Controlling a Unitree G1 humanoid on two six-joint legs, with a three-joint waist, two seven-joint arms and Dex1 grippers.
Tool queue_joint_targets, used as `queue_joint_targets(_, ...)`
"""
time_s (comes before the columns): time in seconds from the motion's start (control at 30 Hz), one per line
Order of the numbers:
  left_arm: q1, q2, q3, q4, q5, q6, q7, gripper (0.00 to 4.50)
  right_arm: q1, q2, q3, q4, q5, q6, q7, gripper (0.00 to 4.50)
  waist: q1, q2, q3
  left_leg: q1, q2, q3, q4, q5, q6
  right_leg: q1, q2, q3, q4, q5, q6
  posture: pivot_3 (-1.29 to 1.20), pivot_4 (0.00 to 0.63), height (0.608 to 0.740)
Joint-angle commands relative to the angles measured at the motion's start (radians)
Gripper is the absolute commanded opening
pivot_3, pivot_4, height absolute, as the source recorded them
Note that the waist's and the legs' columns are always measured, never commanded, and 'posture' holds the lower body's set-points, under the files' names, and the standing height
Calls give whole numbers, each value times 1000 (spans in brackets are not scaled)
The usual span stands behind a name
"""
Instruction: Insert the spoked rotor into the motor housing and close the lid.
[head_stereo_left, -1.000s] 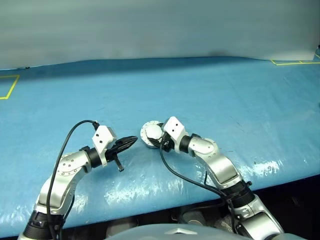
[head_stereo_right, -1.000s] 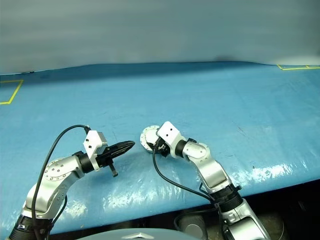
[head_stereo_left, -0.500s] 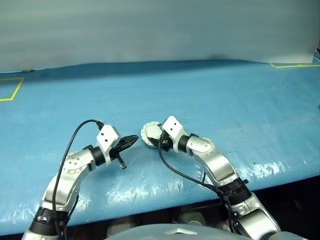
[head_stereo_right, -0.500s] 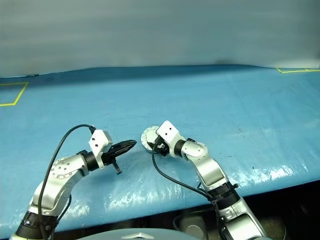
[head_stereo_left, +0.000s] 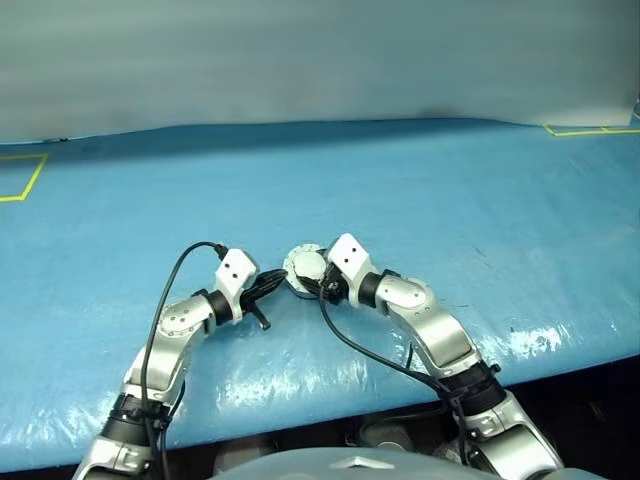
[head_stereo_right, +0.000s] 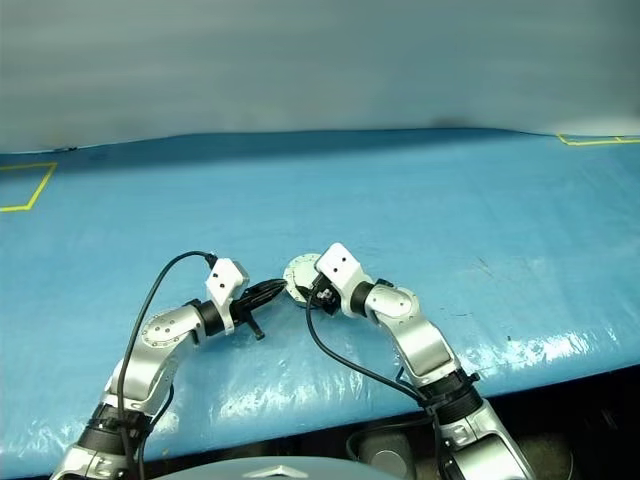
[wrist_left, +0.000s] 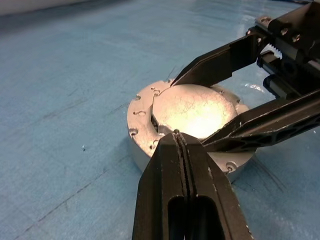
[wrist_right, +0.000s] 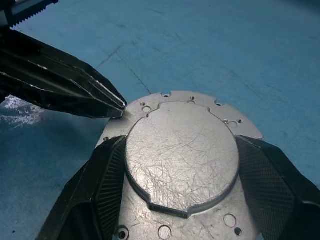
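Closed left gripper (wrist_left: 178, 136) tips are at the housing rim, short of the lid (wrist_right: 182, 155), clasped by right gripper (wrist_right: 180, 200).

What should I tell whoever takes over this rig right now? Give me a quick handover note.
Left gripper: jaws shut, empty, tip at the near rim of the motor housing.
Right gripper: jaws spread either side of the lid, plain grey face up, on the housing.
The housing sits on the blue table.
Done: the lid is laid on top; the rotor cannot be seen under it.
Left: confirm the lid is seated flush, then release and withdraw both arms.
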Motion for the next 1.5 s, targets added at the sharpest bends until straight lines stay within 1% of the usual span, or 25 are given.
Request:
queue_joint_targets(0.03, -16, 7, -26, 46, 54, -26, 12, 0, 40, -23, 15, 51, -27, 61, -5, 3044, 0, 0, 0, 1, 0, 0, 0, 0, 0, 0, 0, 0, -1, 0, 0, 0, 150, 740)
queue_joint_targets(0.17, -16, -29, -21, 54, 15, -34, -7, 0, 47, -19, 13, 45, -25, 60, -11, 3044, 1, 1, 0, 1, 0, -1, 0, -1, 1, 0, -1, -1, -2, 0, 0, 0, 150, 740)
queue_joint_targets(0.3, -4, -24, -58, 66, 44, -56, -29, 0, 54, -22, 23, 31, -25, 64, -3, 3044, 1, 1, -1, 1, 0, -1, 0, -1, 1, 0, -2, -2, -3, 0, 0, 0, 150, 740)
queue_joint_targets(0.4, -10, -35, -50, 71, 38, -58, -19, 0, 55, -20, 17, 26, -22, 64, -5, 3044, 1, 1, -1, 1, 0, -3, -1, -1, 1, 0, -2, -4, -5, 0, 0, 0, 150, 740)
queue_joint_targets(0.53, -28, -47, -45, 100, 69, -76, 19, 0, 55, 0, -10, 25, -15, 47, -32, 3044, 4, 1, -1, 0, 0, -4, -2, -1, 2, 1, -2, -6, -8, 1, 0, 0, 150, 740)
queue_joint_targets(0.6, -36, -50, -42, 109, 75, -86, 25, 0, 56, 0, -15, -2, -4, 35, -21, 3780, 4, 1, -1, 0, 0, -4, -2, -1, 2, 1, -3, -6, -8, 1, 0, 0, 150, 740)
queue_joint_targets(0.63, -37, -48, -44, 111, 75, -89, 21, 0, 63, -3, -23, -33, 14, -6, -3, 4001, 4, 1, -1, 0, 0, -4, -2, -1, 2, 1, -3, -6, -8, 1, 1, 0, 150, 740)
queue_joint_targets(0.73, -34, -53, -42, 121, 77, -97, 32, 0, 71, 2, -70, -116, 60, -65, 12, 4001, 5, 2, 0, -2, 0, -5, -2, -1, 2, 0, -3, -7, -9, 1, 1, 0, 150, 740)
queue_joint_targets(0.83, -44, -72, -25, 145, 94, -103, 86, 0, 71, 8, -113, -167, 87, -87, 4, 4001, 5, 2, 0, -10, -1, -5, -2, -1, 2, -2, -3, -7, -9, 3, 1, 0, 150, 740)
queue_joint_targets(0.9, -45, -72, -29, 149, 95, -114, 81, 0, 68, 36, -175, -194, 139, -103, -16, 4001, 6, 3, 0, -11, -1, -6, -2, -1, 2, -3, -2, -8, -10, 3, 1, 0, 150, 740)
queue_joint_targets(1.0, -46, -71, -38, 152, 94, -119, 68, 0, 72, 79, -271, -218, 263, -47, -26, 4001, 9, 3, 0, -12, -1, -6, -2, -1, 2, -3, -2, -9, -12, 3, 2, 0, 150, 740)
queue_joint_targets(1.13, -44, -70, -41, 151, 96, -127, 65, 0, 116, 66, -359, -219, 409, 118, -16, 4001, 13, 3, 1, -12, -1, -6, -2, -3, 4, -1, -3, -9, -14, 3, 3, 0, 150, 740)
queue_joint_targets(1.27, -36, -67, -43, 134, 85, -124, 43, 0, 167, 59, -411, -205, 532, 271, -19, 4001, 14, 5, 1, -13, -2, -5, -2, -3, 6, -2, -5, -10, -14, 3, 3, 0, 150, 740)
queue_joint_targets(1.37, -37, -66, -43, 137, 96, -127, 47, 0, 184, 82, -447, -180, 603, 362, -47, 4001, 14, 6, 2, -13, -2, -5, -2, -3, 6, -2, -5, -10, -14, 3, 3, 0, 150, 740)
queue_joint_targets(1.5, -39, -63, -48, 134, 96, -123, 35, 0, 207, 112, -438, -178, 687, 438, -34, 4001, 17, 6, 2, -13, -2, -5, -2, -4, 6, -2, -5, -10, -14, 3, 2, 0, 150, 740)
